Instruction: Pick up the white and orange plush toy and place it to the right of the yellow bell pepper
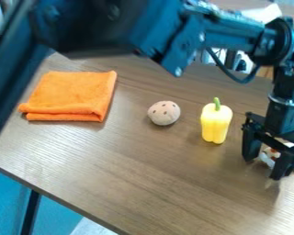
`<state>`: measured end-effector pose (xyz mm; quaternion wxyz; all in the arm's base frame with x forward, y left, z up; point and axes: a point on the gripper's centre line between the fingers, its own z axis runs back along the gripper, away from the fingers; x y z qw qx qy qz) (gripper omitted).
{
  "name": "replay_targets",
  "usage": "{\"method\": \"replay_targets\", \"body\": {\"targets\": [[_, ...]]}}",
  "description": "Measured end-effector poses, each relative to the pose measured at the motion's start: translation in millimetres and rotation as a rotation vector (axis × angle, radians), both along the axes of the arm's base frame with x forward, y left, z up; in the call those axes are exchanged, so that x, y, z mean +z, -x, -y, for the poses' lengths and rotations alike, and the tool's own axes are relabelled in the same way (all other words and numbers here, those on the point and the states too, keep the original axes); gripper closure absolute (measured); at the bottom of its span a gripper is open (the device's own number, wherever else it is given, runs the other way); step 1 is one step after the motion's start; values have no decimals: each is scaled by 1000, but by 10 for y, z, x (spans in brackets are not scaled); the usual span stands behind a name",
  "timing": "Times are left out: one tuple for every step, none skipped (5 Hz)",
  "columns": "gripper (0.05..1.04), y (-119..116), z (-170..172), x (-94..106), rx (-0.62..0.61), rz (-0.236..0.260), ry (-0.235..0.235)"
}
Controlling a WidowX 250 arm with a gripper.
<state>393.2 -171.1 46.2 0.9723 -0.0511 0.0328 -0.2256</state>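
Fixed camera, set above the tabletop (143, 170), pitched down at a slant
Faces across the surface toward its far side, a strip of room beyond at upper right; near edge runs diagonally through the lower left, blue area (63, 213) below it. Range close: arm (131, 27) looms large along the top, its upper part nearer the lens than the hand (263, 168) by the right border; tabletop runs out of frame at right and bottom

A folded orange cloth (70, 94) lies on the brown wood-grain counter (143, 170). Well apart from it sits a pale, dark-spotted ball (164, 113), with a yellow pepper (216, 123), green-stemmed, near the ball.
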Motion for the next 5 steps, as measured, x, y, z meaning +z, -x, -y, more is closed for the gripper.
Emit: {"method": "replay_targets", "body": {"targets": [[83, 177, -102, 362, 20, 87, 12], [83, 486, -327, 597, 38, 130, -37], [83, 755, -747, 661, 123, 67, -162], [83, 834, -1213, 732, 212, 45, -187], [83, 820, -1727, 787, 264, 32, -184]]}}
